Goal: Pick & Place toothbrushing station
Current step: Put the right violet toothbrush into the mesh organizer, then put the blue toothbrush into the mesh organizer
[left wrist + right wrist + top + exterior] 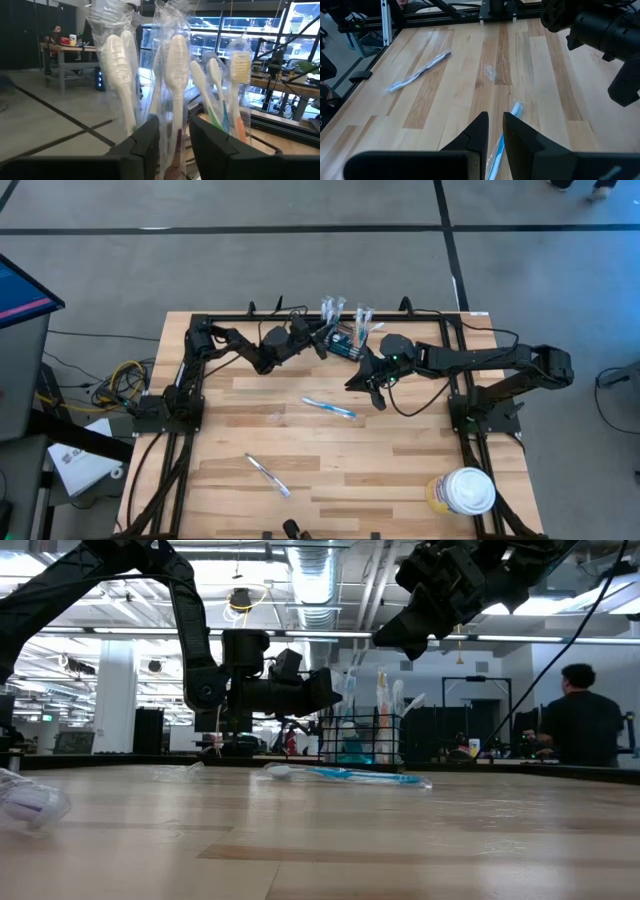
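Several wrapped toothbrushes upright in toothbrushing station, apparently mesh.

The pale plank wooden surface looks smooth with a soft sheen. The small black wire-mesh metal holder box holds white plastic toothbrushes in glossy, crinkled clear wrappers. Another wrapped blue plastic toothbrush glints.
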You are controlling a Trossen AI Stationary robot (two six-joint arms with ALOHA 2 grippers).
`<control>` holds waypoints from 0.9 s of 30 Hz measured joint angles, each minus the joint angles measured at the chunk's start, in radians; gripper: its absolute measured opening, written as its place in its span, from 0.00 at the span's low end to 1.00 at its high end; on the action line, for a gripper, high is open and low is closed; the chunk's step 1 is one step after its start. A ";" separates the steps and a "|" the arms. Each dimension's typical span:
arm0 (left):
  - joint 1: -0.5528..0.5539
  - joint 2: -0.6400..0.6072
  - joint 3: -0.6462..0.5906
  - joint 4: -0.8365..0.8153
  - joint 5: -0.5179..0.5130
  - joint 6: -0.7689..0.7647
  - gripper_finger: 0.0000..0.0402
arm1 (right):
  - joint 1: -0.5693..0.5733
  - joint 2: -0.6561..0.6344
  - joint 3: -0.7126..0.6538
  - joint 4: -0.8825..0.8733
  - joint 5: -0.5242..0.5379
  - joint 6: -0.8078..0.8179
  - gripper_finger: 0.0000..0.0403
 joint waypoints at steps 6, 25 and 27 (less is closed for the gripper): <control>0.000 -0.001 0.000 0.000 0.002 0.000 0.31 | 0.000 0.008 0.000 -0.008 0.000 0.000 0.12; -0.010 -0.405 -0.197 -0.318 0.002 0.030 0.36 | 0.006 0.007 0.000 -0.004 0.000 0.057 0.12; -0.022 -0.449 -0.224 -0.330 0.002 0.026 0.36 | 0.008 0.021 0.000 0.002 0.000 0.076 0.12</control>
